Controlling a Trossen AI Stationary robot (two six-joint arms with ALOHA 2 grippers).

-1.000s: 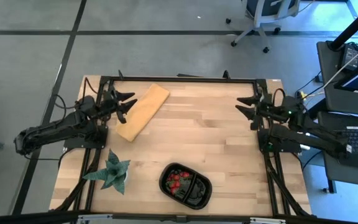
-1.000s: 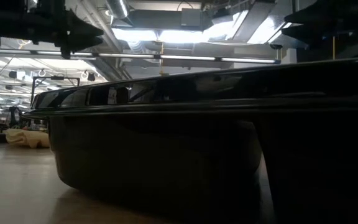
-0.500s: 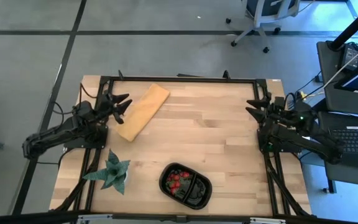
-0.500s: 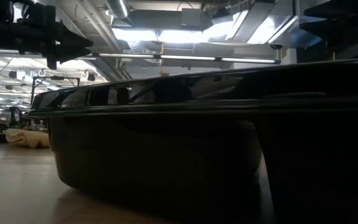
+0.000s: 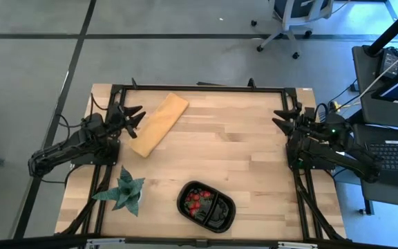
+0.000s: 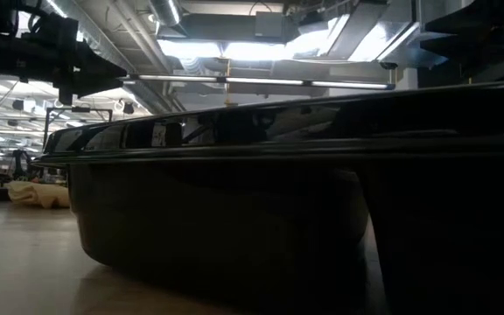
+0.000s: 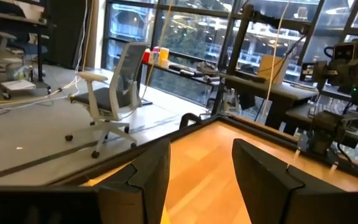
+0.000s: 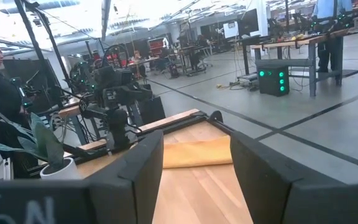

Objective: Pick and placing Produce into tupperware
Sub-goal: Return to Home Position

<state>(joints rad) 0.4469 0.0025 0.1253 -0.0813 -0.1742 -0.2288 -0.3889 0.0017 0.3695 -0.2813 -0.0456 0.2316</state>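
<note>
While the step in hand was the return to rest, the wooden table (image 5: 220, 145) filled the middle of the overhead frame. You had one arm folded at its upper left edge and the other at its upper right edge. A folded tan cloth (image 5: 159, 123) lay slantwise in the upper left of the table, just beside the left arm. The black tray (image 5: 221, 211) sat at the lower middle, well apart from both arms, and its dark wall (image 6: 234, 219) blocked most of the table-level frame. A green spiky plant (image 5: 124, 191) stood to the left of the tray.

The left gripper (image 5: 138, 114) hovered near the cloth's edge with its fingers (image 7: 148, 180) spread and nothing between them. The right gripper (image 5: 276, 117) was likewise spread and empty, pointing inward over the table's right edge. The red and dark berries (image 5: 197, 200) lay together in the tray's left compartment, and I saw none loose on the wood, so the job looked nearly done.

To finish well, you needed to fold each arm slowly, keep the left fingers above the cloth, and leave the tray alone.
</note>
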